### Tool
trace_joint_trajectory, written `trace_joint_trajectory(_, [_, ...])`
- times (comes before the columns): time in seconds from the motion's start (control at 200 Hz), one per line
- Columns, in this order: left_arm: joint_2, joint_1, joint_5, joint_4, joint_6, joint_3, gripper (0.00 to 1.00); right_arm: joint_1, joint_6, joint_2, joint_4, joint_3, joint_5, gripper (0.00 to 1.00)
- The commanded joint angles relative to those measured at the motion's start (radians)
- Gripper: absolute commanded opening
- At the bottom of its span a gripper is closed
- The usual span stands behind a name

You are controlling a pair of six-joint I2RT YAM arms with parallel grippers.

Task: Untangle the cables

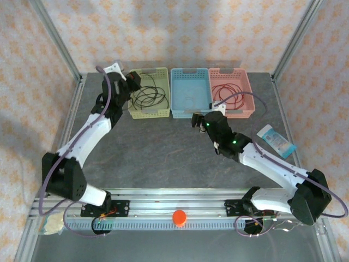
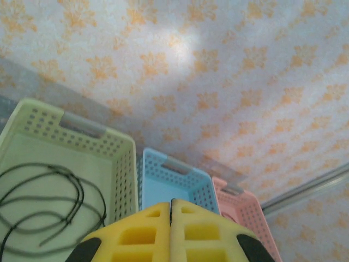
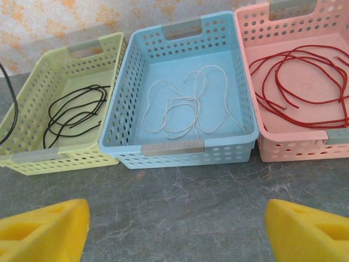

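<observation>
Bench (image 1: 163, 153), three baskets in a row across the upper middle of the overhead view, one colour of cable per basket: sorting by colour looks like the reason for the layout

- Green basket (image 3: 32, 158), left in the right wrist view: black cable (image 3: 76, 112) in a loose coil on its floor
- Blue basket (image 3: 173, 147), centre: white cable (image 3: 185, 109), thin, in slack loops that cross themselves
- Pink basket (image 3: 289, 150), right: red cable (image 3: 300, 87), several wide loops, one reaching the right frame edge

Left end effector (image 2: 170, 207): pads pressed flat together, closed, a thin strand of the black cable between them. In the overhead view it sits by the green basket's upper left corner

Right end effector (image 3: 175, 218): fingers wide apart at the bottom corners of its view, empty, over bare bench just in front of the blue basket

Judgement: no strand crosses between baskets, so the separating looks essentially done; the white cable's loops may want loosening
</observation>
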Motion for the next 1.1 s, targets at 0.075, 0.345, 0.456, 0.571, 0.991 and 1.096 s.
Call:
trace_joint_trajectory(0.075, [0.182,0.041,0.060,0.004,0.042,0.180,0.00,-0.007,0.021,0.027,-0.006,0.040,0.032,0.83])
trace_joint_trajectory(0.345, [0.459,0.054,0.056,-0.039,0.079,0.369,0.00,-0.007,0.023,0.016,-0.026,0.021,0.063,0.83])
trace_joint_trajectory(0.456, [0.557,0.054,0.025,-0.076,0.094,0.415,0.03,-0.009,0.028,0.011,-0.042,0.014,0.069,0.83])
trace_joint_trajectory(0.571, [0.601,0.055,-0.056,-0.117,0.120,0.445,0.31,-0.010,0.038,-0.002,-0.049,0.001,0.073,0.84])
trace_joint_trajectory(0.991, [0.215,0.056,-0.015,0.135,0.165,0.015,0.99,-0.022,0.038,-0.186,0.137,-0.195,0.275,0.98])
trace_joint_trajectory(1.096, [0.030,0.058,-0.120,0.249,0.145,-0.227,0.99,-0.050,0.029,-0.188,0.214,-0.251,0.385,0.98])
